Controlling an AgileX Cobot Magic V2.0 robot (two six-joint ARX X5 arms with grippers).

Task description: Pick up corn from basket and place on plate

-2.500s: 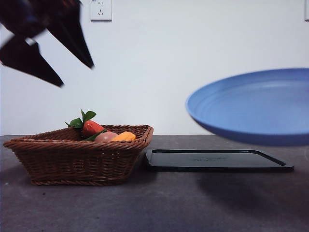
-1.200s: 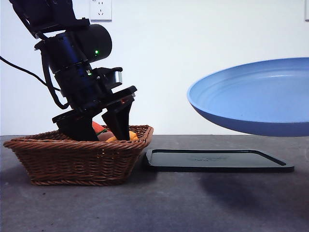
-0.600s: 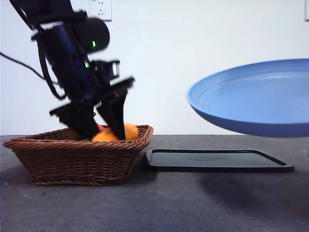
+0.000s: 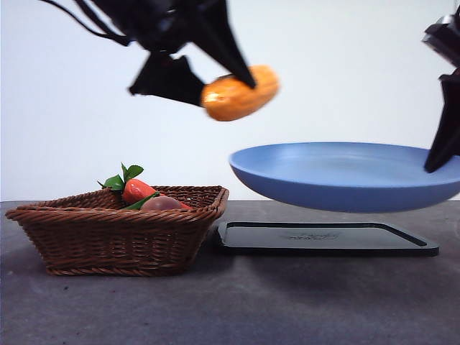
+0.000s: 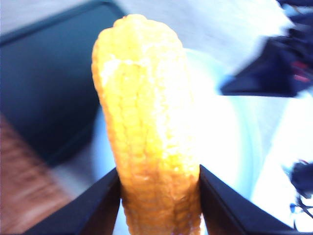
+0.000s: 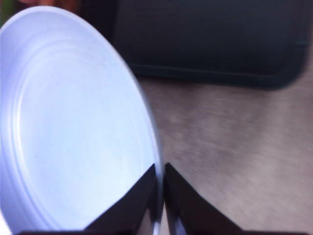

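Observation:
The corn (image 4: 239, 93), a glossy orange-yellow cob, hangs in the air above and to the right of the basket (image 4: 115, 233), near the left rim of the plate (image 4: 345, 176). My left gripper (image 4: 226, 85) is shut on it; the left wrist view shows the cob (image 5: 146, 122) standing between the two jaws of that gripper (image 5: 159, 196), over the pale plate (image 5: 225, 137). The light-blue plate floats level above the table, held at its right rim by my right gripper (image 4: 438, 154). In the right wrist view that gripper (image 6: 160, 172) pinches the rim of the plate (image 6: 73, 122).
A red-orange carrot-like piece with green leaves (image 4: 135, 189) and a round pinkish-tan piece (image 4: 162, 203) lie in the basket. A flat black tray (image 4: 323, 237) rests on the dark table under the plate, right of the basket.
My left gripper closed on the corn in the basket, lifted it out and carried it up and right. The plate sank lower, levelled and shifted left.

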